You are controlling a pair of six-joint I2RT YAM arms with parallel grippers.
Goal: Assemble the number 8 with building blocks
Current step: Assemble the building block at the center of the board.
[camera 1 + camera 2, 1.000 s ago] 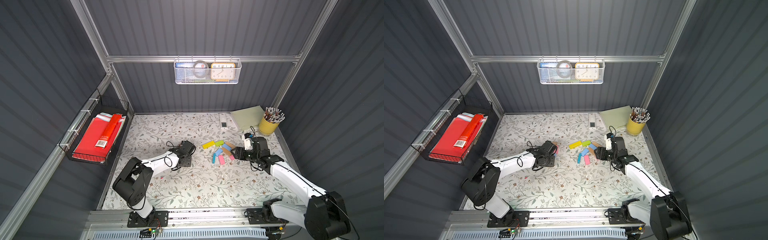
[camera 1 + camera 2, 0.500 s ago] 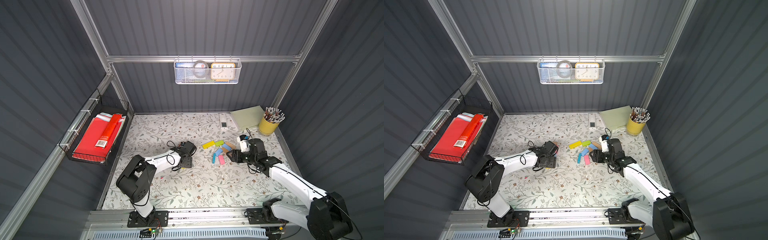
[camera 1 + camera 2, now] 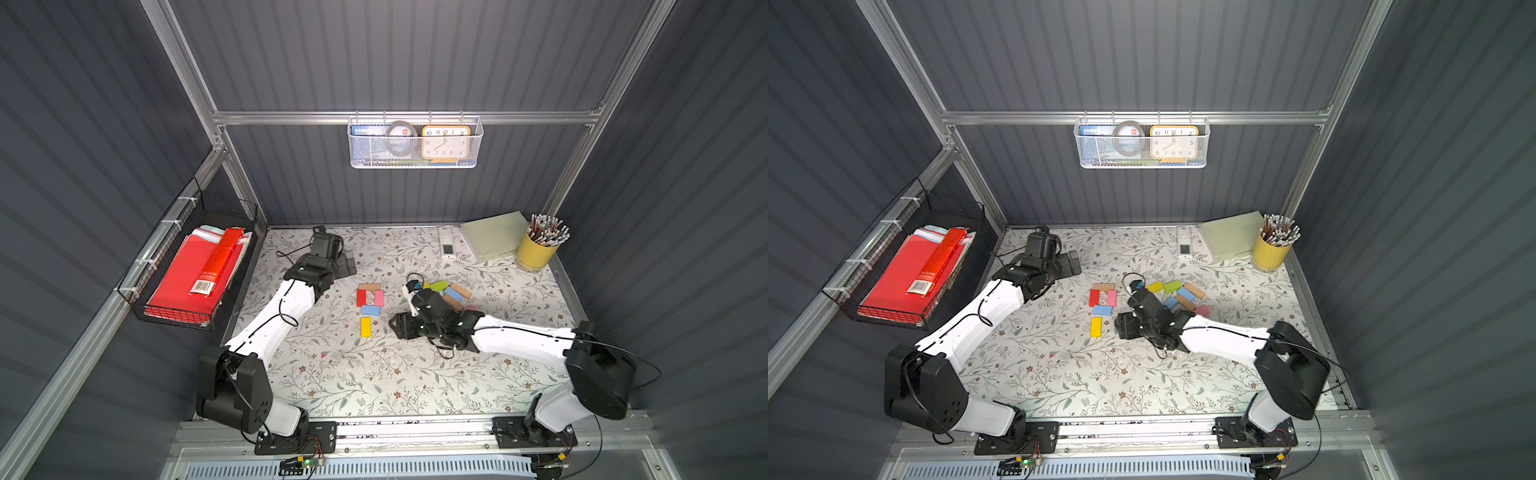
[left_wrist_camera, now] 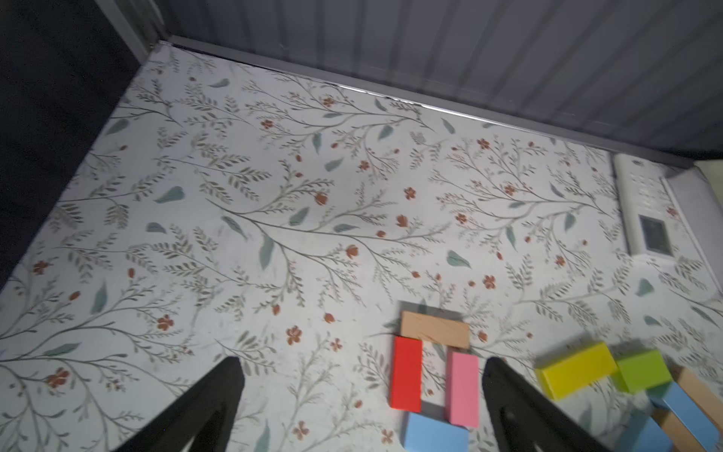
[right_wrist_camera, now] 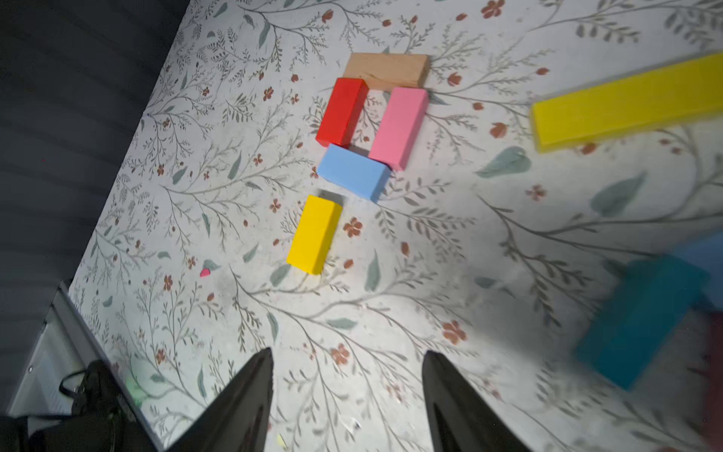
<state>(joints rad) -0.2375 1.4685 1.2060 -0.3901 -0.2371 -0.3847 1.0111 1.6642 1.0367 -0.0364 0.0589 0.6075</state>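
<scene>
Flowered table [image 3: 332, 374] holds five laid blocks [image 3: 370, 309] and a cluster of others. Left gripper [image 4: 362, 362] and right gripper [image 5: 348, 352] gape empty; the right, close by, could nudge the yellow block [image 5: 314, 234].

The left arm [image 3: 291, 303] is stretched far back, and the left gripper [image 4: 362, 362] is spread wide, empty. The right arm [image 3: 519, 340] is extended low toward the middle, and the right gripper [image 5: 348, 352] is parted, empty.

A lab robot cell: grey panel walls [image 3: 374, 54], aluminium frame [image 3: 415, 117], two arms [image 3: 291, 303] mounted on a rail [image 3: 415, 430] at bottom.
</scene>
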